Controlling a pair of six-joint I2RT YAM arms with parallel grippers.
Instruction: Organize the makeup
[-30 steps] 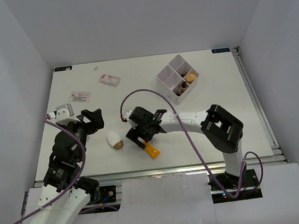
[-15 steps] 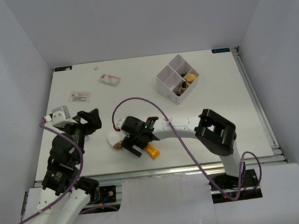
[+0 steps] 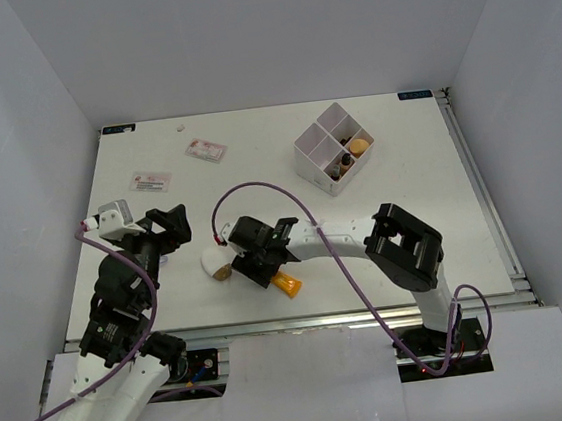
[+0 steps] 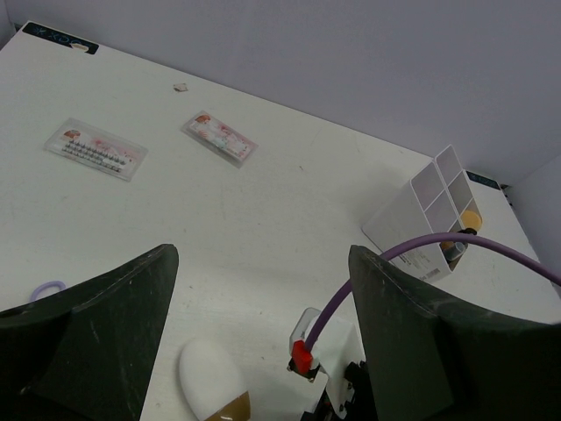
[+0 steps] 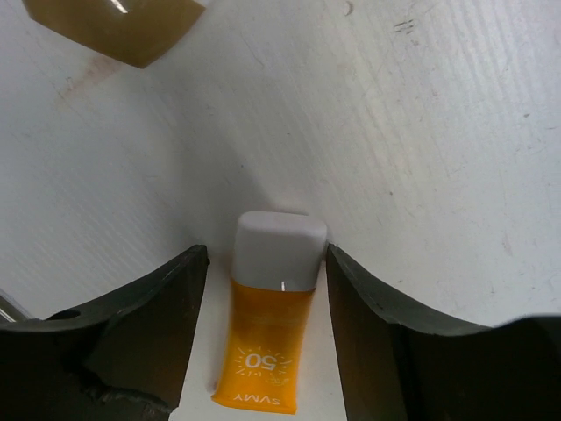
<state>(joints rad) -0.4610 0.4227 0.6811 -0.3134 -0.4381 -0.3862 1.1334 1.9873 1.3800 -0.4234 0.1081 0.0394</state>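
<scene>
Orange tube [image 5: 267, 351] with a white cap lies flat on the tabletop [image 5: 421, 132], low in the right wrist view, with its cap pointing up the frame. The right tool [image 5: 266, 254] is spread, with one of its fingers [image 5: 394, 307] on each side of the cap. The finger at frame right looks to touch the cap, and the one at frame left stands just beside it.

In the top view the tube sits at lower centre. The egg-shaped sponge [image 3: 215, 265], white with a tan end, lies just left of the right tool. The left tool [image 4: 263, 254] is spread too and holds nothing, hanging above the tabletop at the left.

The white six-compartment box [image 3: 312, 160] stands upper right of centre, well apart from the tube. Inside it are a tan round item [image 3: 360, 146] and dark-topped items [image 3: 341, 169]. A pink-printed packet [image 3: 206, 150] and a second packet [image 3: 150, 181] lie at upper left.
</scene>
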